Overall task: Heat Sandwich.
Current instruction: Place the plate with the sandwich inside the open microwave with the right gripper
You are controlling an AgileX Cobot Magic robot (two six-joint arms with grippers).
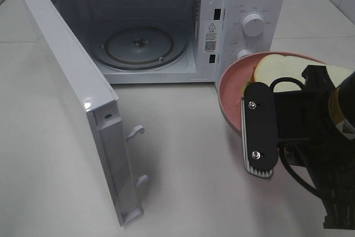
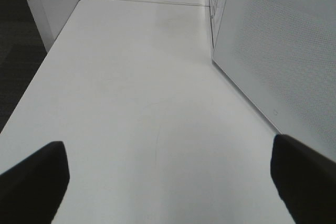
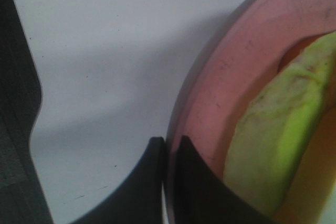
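Black right claw clenched on rim of round pink plate; small layered sandwich w/ pale bread sits on it, just right of open white microwave oven. Left claw released, fingers wide, nr oven's side above white tabletop.

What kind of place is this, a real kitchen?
Likely a kitchen-style robot test bench, not a home: a white microwave with its door open on a white table, and the right gripper clamping a pink plate with a sandwich.
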